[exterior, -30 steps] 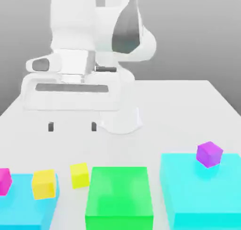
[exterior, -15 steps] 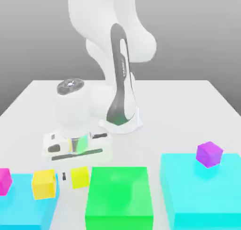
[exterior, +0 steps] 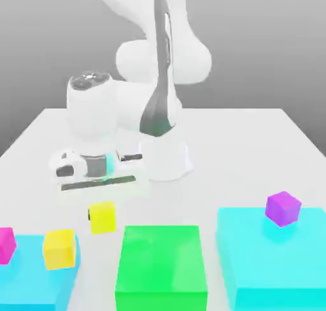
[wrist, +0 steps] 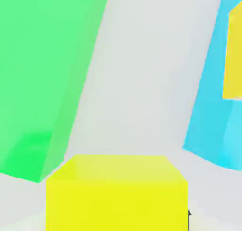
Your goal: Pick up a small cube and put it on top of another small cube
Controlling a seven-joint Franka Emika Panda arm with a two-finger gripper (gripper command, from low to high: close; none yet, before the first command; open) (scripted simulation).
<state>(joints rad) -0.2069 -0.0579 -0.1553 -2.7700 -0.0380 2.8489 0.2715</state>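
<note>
The small cube [exterior: 102, 216] is lemon-yellow and sits between the fingertips of my gripper [exterior: 102, 215], which is shut on it. The white hand [exterior: 95, 169] hangs over it, and the cube is raised a little off the white table, just behind the gap between the left cyan block [exterior: 32, 281] and the green block [exterior: 161, 268]. In the hand view the small cube [wrist: 117, 192] sits close up, with the green block [wrist: 42, 74] on one side and the cyan block [wrist: 212, 126] on the other.
A golden-yellow cube [exterior: 60, 248] and a magenta cube [exterior: 5, 245] rest on the left cyan block. A purple cube [exterior: 283, 208] sits on the right cyan block [exterior: 274, 265]. The arm's base [exterior: 164, 160] stands mid-table.
The hand came down over the lemon-yellow cube, the fingers shut on it, and the cube has since risen and shifted toward the exterior view's left.
</note>
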